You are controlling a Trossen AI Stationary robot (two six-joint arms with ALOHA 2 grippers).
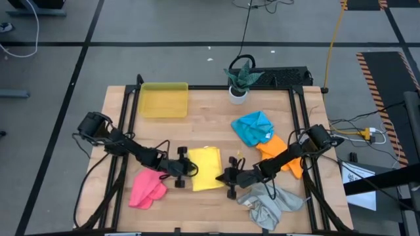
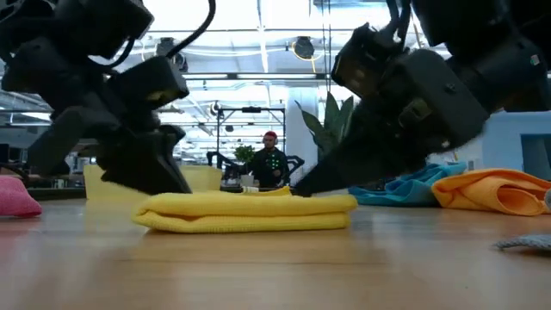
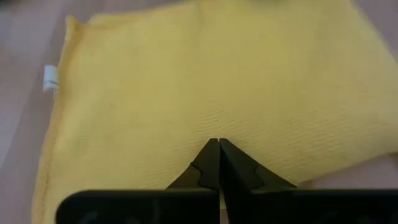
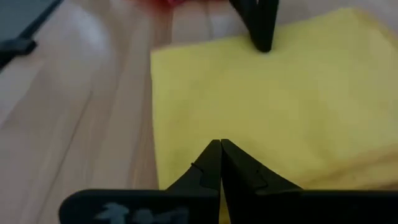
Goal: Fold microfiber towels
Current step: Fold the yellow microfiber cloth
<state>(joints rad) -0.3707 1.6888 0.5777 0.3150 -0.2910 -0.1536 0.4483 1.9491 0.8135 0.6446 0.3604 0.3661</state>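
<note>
My left gripper (image 1: 190,168) and right gripper (image 1: 223,176), both pressed together, sit on either side of the folded yellow towel (image 1: 206,168), low in the middle of the high view.

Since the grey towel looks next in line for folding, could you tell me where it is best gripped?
Grip the grey towel at an outer edge, likely the one jutting toward the table's right side. It lies crumpled by the front edge, so the right gripper, now shut but empty at the yellow towel, could come from above and pull it flat.

grey floor (image 1: 197,26); black tape lines (image 1: 85,62); ceiling lights (image 2: 258,43)
</note>
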